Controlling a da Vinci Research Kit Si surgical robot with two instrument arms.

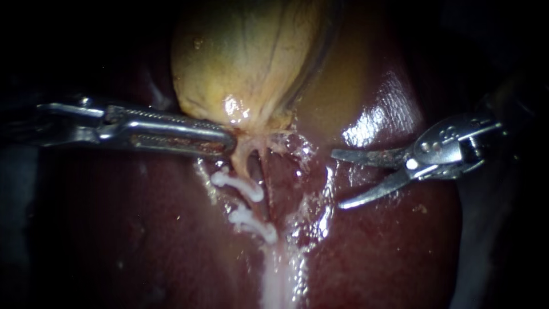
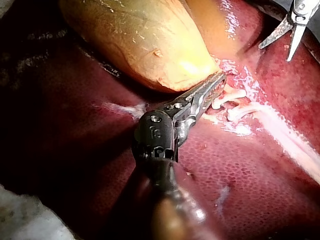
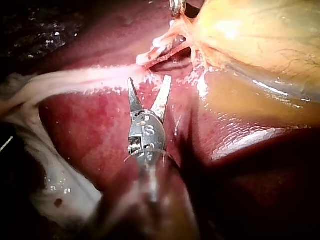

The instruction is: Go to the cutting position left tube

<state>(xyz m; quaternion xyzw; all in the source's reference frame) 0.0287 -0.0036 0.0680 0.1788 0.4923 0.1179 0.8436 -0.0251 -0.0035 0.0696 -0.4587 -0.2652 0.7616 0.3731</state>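
Left tube (image 1: pixel 241 163): a tan strand running down from the neck of the gallbladder (image 1: pixel 246 57), at mid-view over the liver (image 1: pixel 143 229); crossed by an upper clip (image 1: pixel 237 186) and a lower clip (image 1: pixel 253 223), both white, set apart along it; below them, a pale band of tissue (image 1: pixel 277 274) continues downward. Left instrument (image 1: pixel 226 142): shaft level, jaws closed on the gallbladder at its neck, just above the tube. Right instrument (image 1: pixel 337 179): two curved blades spread wide, gripping nothing, held to the right of the tube and clips, apart from them, over glistening liver; its own wrist view shows the blades (image 3: pixel 149 80) pointing toward the pale band.
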